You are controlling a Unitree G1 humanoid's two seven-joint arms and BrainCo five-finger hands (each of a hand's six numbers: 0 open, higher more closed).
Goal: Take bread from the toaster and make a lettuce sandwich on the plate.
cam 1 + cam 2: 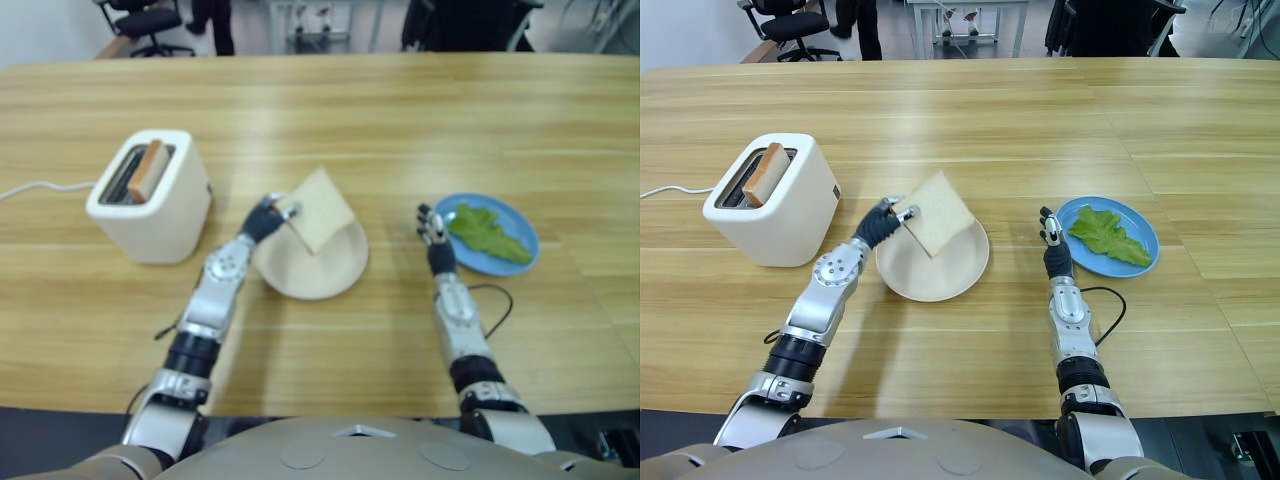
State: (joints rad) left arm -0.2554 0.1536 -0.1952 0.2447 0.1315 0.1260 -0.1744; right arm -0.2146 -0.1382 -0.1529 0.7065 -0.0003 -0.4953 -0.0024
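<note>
Table (1040, 110): pale wood, visible grain, soft sheen. Toaster (780, 215): smooth white plastic-looking casing. Plate (930, 282): cream, matt. Blue plate (1146, 236): glossy. Bread slice (940, 225): dry, matt. Left hand (878, 226), right hand (1051, 240): silver metallic shells, dark fingers.

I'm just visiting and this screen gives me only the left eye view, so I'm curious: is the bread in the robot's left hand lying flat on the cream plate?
Observer: No. In the right eye view the held slice is tilted, gripped at its left corner by the left hand, above the cream plate.
Operator: Any bread in the toaster?
Observer: Yes, a second slice stands in the toaster, in the slot nearer the plate. The other slot looks empty.
Operator: And the other hand?
Observer: The right hand is open and holds nothing. It is at the left rim of the blue plate, where the lettuce lies.
</note>
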